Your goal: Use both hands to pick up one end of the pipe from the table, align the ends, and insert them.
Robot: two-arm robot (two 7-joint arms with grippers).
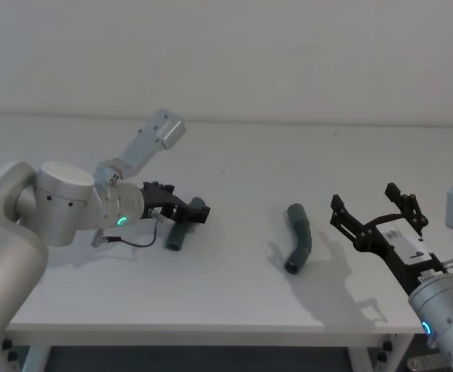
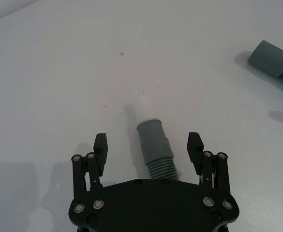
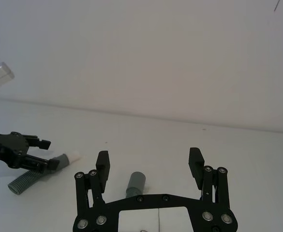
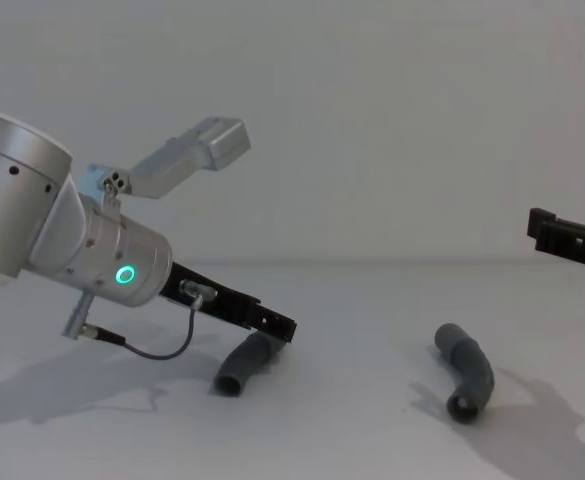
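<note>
Head view, left side first: left gripper point(image 1: 187, 206) reaches in low over the table point(image 1: 226, 310), with a green ring light point(image 1: 121, 221) lit just behind it on the arm. Its fingers are spread wide and grip nothing. The left pipe piece point(image 1: 176, 236) lies flat on the table, its upper end between the fingers and its other end running toward the front edge.

Left wrist view: one finger sits on each side of the ribbed section point(image 2: 153, 145), with a clear gap on both sides. The far end of that piece has a pale tip point(image 2: 143, 106). Chest view: the gripper tip is right above the piece, which rests on the surface point(image 4: 244, 365). Contact can't be told from there.

Centre-right: right pipe piece point(image 1: 300, 240) lies on the table, bent, well apart from the left one, with one round mouth facing the front edge.

Far right: right gripper point(image 1: 364, 195) sits beside the right piece and clear of it. Its fingers are fully spread and empty. Right wrist view: the right piece point(image 3: 136, 182) lies ahead, between the spread fingers but beyond them. Chest view puts this gripper point(image 4: 572, 238) high at the right edge, well above the table.
</note>
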